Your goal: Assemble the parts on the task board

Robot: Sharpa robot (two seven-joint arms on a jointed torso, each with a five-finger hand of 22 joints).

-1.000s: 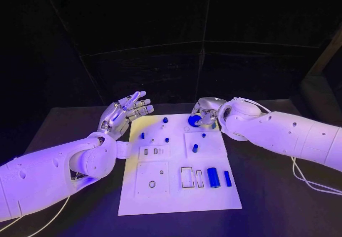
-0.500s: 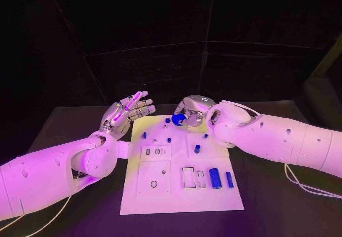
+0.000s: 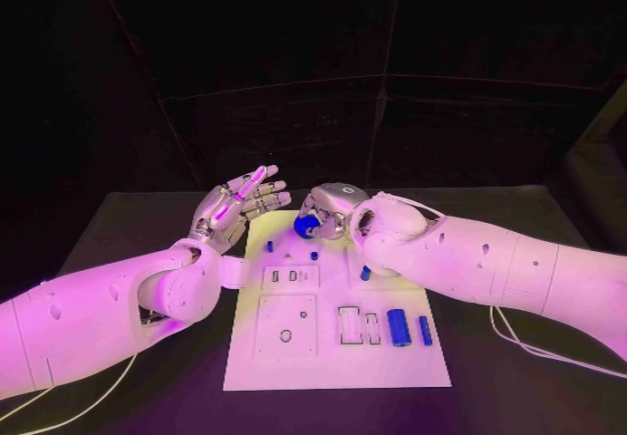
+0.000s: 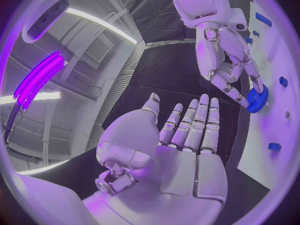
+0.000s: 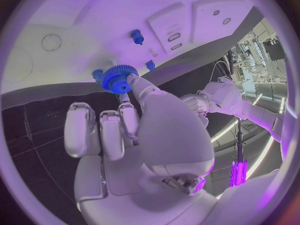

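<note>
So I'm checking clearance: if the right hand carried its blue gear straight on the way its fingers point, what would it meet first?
Probably the far end of the task board, near a small blue peg beside the gear the right hand holds. Depth is unclear.

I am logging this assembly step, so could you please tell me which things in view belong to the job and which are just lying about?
Belonging to the job:
- task board
- blue gear, held by the right hand
- blue cylinder and other small blue parts on the board

Just lying about:
- black table
- white cable
- left hand, raised, holding nothing
</note>
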